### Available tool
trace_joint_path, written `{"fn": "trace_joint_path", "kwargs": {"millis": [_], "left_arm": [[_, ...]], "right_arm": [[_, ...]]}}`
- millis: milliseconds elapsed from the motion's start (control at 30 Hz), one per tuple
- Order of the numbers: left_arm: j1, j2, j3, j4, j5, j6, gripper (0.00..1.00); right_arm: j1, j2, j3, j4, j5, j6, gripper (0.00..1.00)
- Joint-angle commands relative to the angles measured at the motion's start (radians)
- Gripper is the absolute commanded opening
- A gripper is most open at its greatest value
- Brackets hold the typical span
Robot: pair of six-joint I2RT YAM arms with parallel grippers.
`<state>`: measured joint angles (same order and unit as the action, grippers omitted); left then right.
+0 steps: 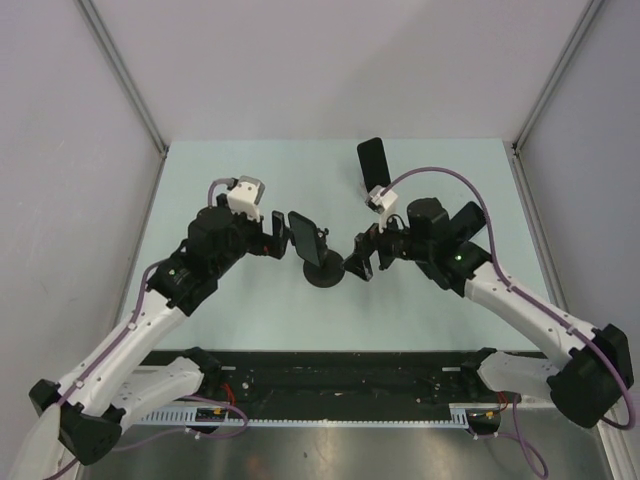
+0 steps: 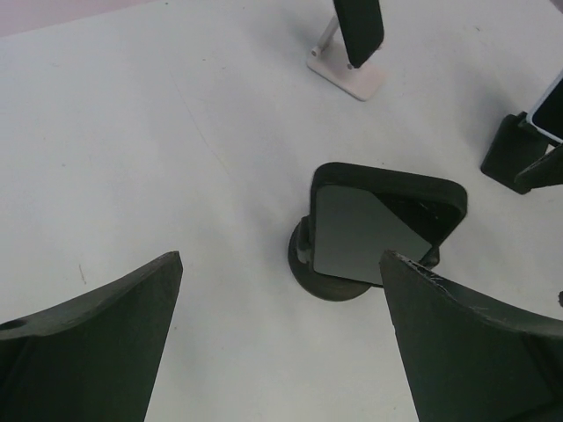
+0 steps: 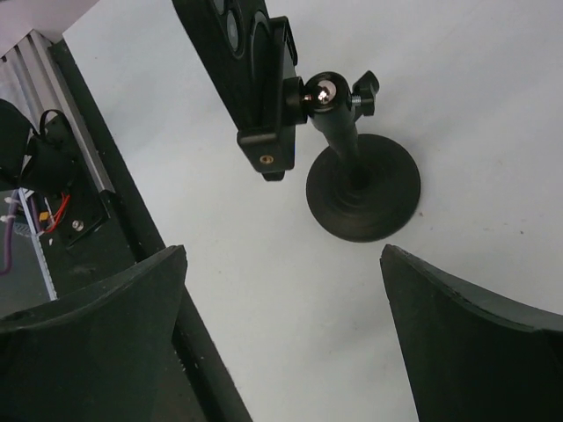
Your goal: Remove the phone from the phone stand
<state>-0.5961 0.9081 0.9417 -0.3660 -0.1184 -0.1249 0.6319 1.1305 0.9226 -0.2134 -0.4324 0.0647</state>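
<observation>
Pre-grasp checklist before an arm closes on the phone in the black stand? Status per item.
1. Dark phone clamped in black round-base stand: ok.
2. Left gripper open: ok.
3. Right gripper open: ok.
4. Phone centred in left gripper: not ok, it sits toward one finger.
5. That finger clear of the phone's corner: cannot tell.
6. Second phone on white stand apart from target: ok.

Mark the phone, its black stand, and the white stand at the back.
phone (image 2: 365, 237), left wrist view, middle of its screen.
black stand (image 3: 387, 200), right wrist view, round base.
white stand (image 2: 354, 83), left wrist view, flat foot.
</observation>
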Motion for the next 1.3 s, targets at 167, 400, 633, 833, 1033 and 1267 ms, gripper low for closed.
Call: {"fn": "trace_joint_path", "kwargs": {"millis": [167, 400, 633, 833, 1033, 1267], "left_arm": [[0.059, -0.182, -0.063, 0.127, -0.096, -0.018, 1.0], [0.064, -0.187, -0.107, 0.176, 0.034, -0.005, 1.0], [0.068, -0.141, -0.107, 0.191, 0.187, -0.056, 1.0], [0.075, -0.103, -0.104, 0.21, 0.304, -0.07, 1.0], [0.073, -0.031, -0.075, 0.219, 0.375, -0.111, 1.0], [0.067, 0.011, -0.043, 0.217, 0.385, -0.117, 1.0]], "right_arm": [[0.052, 0.182, 0.042, 0.288, -0.048, -0.031, 0.88], [0.069, 0.241, 0.042, 0.353, -0.032, -0.025, 0.84], [0.081, 0.284, 0.042, 0.394, -0.049, -0.025, 0.81], [0.086, 0.301, 0.042, 0.416, -0.058, -0.02, 0.7], [0.086, 0.308, 0.042, 0.411, -0.057, -0.026, 0.55], [0.089, 0.305, 0.041, 0.387, -0.063, -0.034, 0.35]]}}
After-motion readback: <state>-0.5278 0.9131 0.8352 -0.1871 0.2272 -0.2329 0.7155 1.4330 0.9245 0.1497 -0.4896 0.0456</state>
